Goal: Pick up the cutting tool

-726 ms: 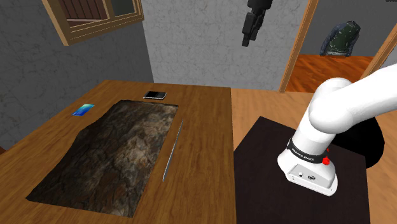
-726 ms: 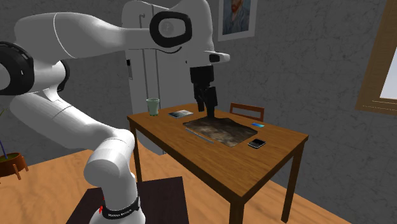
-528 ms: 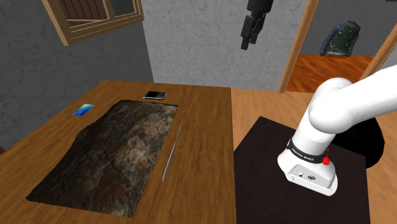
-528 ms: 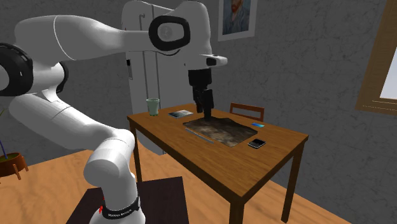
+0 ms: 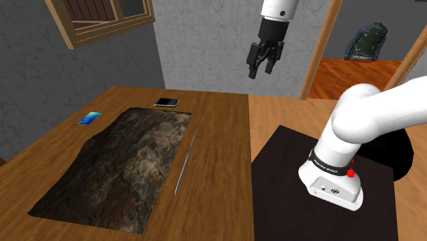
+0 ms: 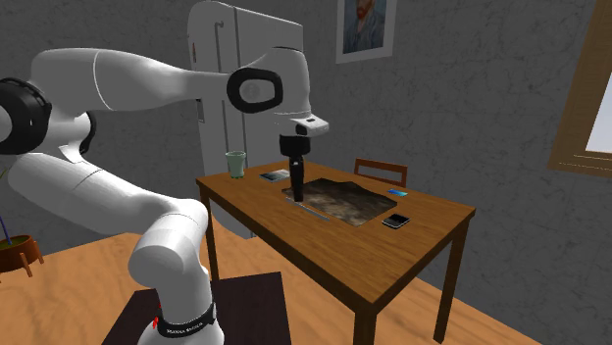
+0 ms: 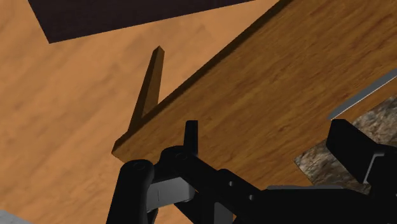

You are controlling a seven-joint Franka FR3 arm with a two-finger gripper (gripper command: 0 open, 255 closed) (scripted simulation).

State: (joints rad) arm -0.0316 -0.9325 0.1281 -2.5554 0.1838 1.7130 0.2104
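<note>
In the shoulder view, nothing of the pick is done yet: your all-black two-finger gripper (image 5: 261, 71) hangs high in the air over the far edge of the brown wooden table (image 5: 219, 123), its fingers apart and empty. The cutting tool, a long thin grey knife (image 5: 185, 162), lies flat on the table well below it, just beside the edge of a dark mottled brown mat (image 5: 123, 164). You have the whole descent, the line-up and the closing ahead of you. Beyond the mat sit a small black-and-white phone (image 5: 166, 103) and a flat blue card (image 5: 89, 118); the walls are grey, with a wood-framed window (image 5: 102, 20) and an open wood-framed doorway (image 5: 321, 48). In the second exterior view the gripper (image 6: 296, 194) hovers above the near end of the mat (image 6: 343, 201), with the knife (image 6: 316, 211) on the tabletop below; a pale green cup (image 6: 235, 164) stands at a corner, a tall white fridge (image 6: 245, 59) behind. In the wrist view the gripper (image 7: 267, 137) stands open over the table edge, and the knife (image 7: 361, 95) lies off to one side, not between the fingers.
</note>
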